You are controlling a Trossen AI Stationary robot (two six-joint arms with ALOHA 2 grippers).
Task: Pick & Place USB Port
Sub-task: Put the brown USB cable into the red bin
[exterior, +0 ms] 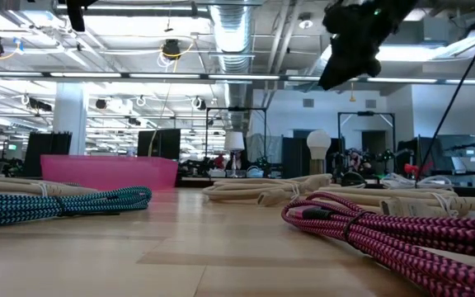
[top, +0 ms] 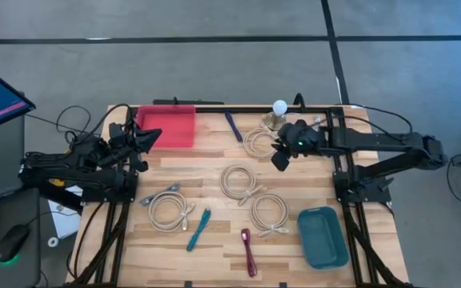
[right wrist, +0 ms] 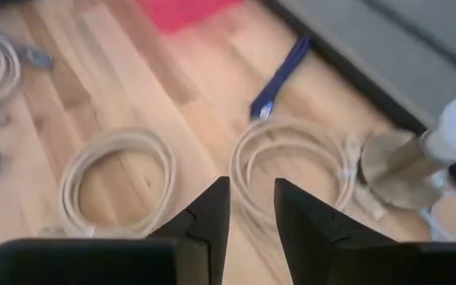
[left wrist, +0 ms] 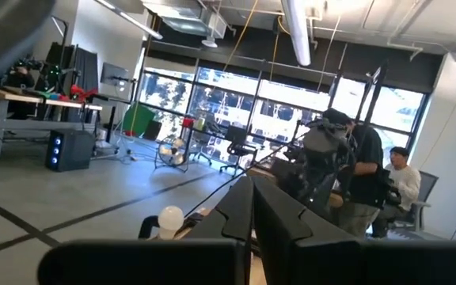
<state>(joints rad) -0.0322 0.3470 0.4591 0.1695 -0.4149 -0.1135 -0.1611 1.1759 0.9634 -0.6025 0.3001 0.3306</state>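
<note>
On the wooden table (top: 214,204) lie 4 coiled beige cables: 1 at the back (top: 258,142), 1 in the middle (top: 238,181), 1 toward the front right (top: 269,213) and 1 at the front left (top: 167,210). There are also 3 bundled coloured cables: a dark blue one (top: 234,126) near the back edge, a teal braided one (top: 198,230) and a magenta braided one (top: 248,250) at the front. 2 trays sit on the table, a red tray (top: 167,126) at the back left corner and a teal tray (top: 323,237) at the front right corner. 1 small white-bulbed lamp (top: 278,110) stands at the back, just beside the back beige coil.

The right gripper (top: 282,157) hangs in the air above the back beige coil, its fingers (right wrist: 208,218) parted by a narrow gap with nothing between them. The left gripper (top: 142,141) waits at the left edge beside the red tray, its fingers (left wrist: 279,218) pressed together and empty.

The table stands on a grey floor marked with dark lines. Beyond it is an open workshop with exposed ducts, large windows and desks, where 2 people (left wrist: 374,186) are seen.
</note>
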